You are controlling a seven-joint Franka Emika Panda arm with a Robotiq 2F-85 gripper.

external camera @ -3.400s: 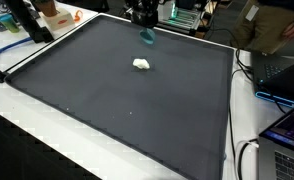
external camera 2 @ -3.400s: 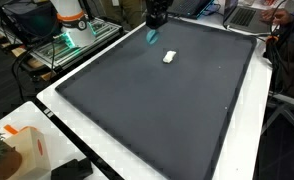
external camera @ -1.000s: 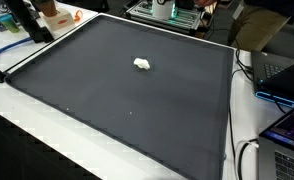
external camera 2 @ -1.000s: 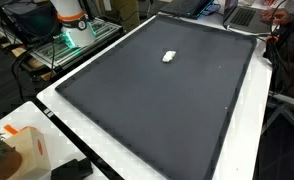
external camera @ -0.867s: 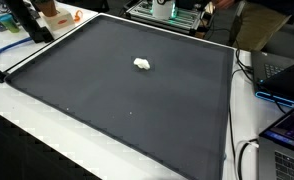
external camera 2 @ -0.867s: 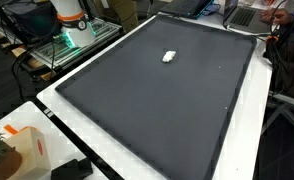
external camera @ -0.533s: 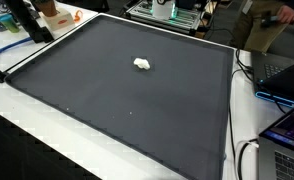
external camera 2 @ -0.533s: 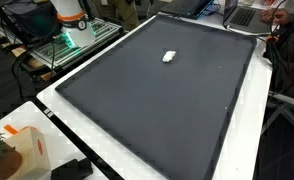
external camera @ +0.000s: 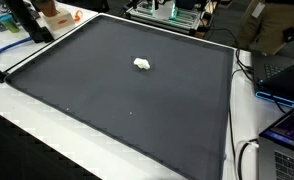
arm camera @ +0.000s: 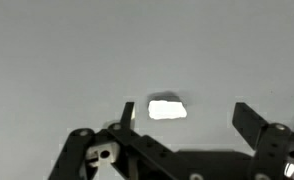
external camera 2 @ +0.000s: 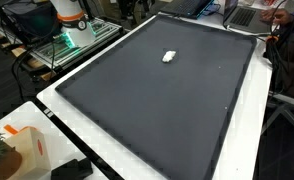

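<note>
1. Near left, in an exterior view: a white-and-orange carton (external camera 2: 22,150) standing on the table (external camera 2: 97,150). Print too small to read.
2. Moving in: a black mat (external camera 2: 157,100) spread flat over most of the top, seen in both exterior views.
3. Middle, toward the far side: a white lump (external camera: 141,64) lying alone on the mat, well apart from every edge.
4. Over to the wrist view: gripper (arm camera: 184,108) spread wide, gripping nothing, hanging above the mat. White lump (arm camera: 166,109) framed between the two fingers (arm camera: 246,120), untouched.
5. Far right, near corner: a laptop (external camera: 287,130) just beside the mat, screen lit, text unreadable.
</note>
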